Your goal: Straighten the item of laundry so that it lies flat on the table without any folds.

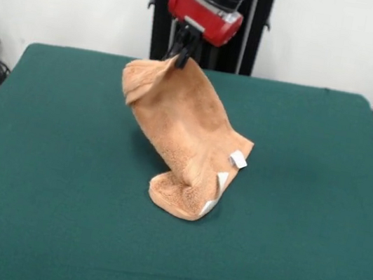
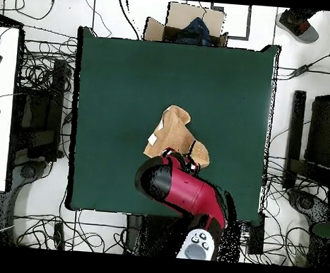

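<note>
One corner only of the light orange-tan terry-cloth towel [image 1: 186,140] is held, pinched between the closed black fingers of the red-and-black arm's gripper [image 1: 182,60]; the cloth hangs from that corner in a slanting drape, its lower end bunched and resting on the dark green felt-topped table [image 1: 41,160] near the middle; three small white tags [image 1: 238,159] show on the edge facing right in the front view.

Several things could go wrong from here, as I judge it; the grip looks shallow, right at the corner's tip, so a quick pull might slide the terry out and let the whole piece collapse into a heap; lowering straight down would likely stack the hanging part on the bunched foot and add folds rather than remove them; a sideways drag may fail too, since the felt could hold the bottom unevenly and roll the border under; the upper edge beside the gripper already curls over, and that curl could be pressed flat into a crease.
</note>
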Controlling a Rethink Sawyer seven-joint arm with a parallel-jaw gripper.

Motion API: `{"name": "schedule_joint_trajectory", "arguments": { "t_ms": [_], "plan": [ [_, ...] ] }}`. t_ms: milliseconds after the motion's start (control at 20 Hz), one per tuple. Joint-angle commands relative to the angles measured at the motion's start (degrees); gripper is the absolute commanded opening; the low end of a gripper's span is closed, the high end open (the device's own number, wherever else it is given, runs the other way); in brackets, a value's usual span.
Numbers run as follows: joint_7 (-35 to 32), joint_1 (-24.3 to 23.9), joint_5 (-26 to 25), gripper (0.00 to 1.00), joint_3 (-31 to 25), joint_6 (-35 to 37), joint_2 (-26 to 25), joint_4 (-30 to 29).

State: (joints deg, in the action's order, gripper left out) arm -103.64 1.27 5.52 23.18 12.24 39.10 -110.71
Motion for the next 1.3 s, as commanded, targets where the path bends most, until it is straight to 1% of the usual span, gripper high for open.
{"name": "schedule_joint_trajectory", "arguments": {
  "t_ms": [50,250,700,950,1300],
  "plan": [
    [-15.13,4.49,3.53,0.00,2.92,8.12,0.25,-2.19],
    [-15.84,6.99,3.98,0.00,5.24,9.67,-0.11,-1.44],
    [-19.72,15.66,6.82,0.00,11.73,18.52,-1.97,1.91],
    [-21.93,18.95,8.98,0.00,12.74,23.20,-2.36,2.85],
    [-28.01,24.35,13.01,0.00,13.21,28.90,-3.16,3.81]
  ]
}}
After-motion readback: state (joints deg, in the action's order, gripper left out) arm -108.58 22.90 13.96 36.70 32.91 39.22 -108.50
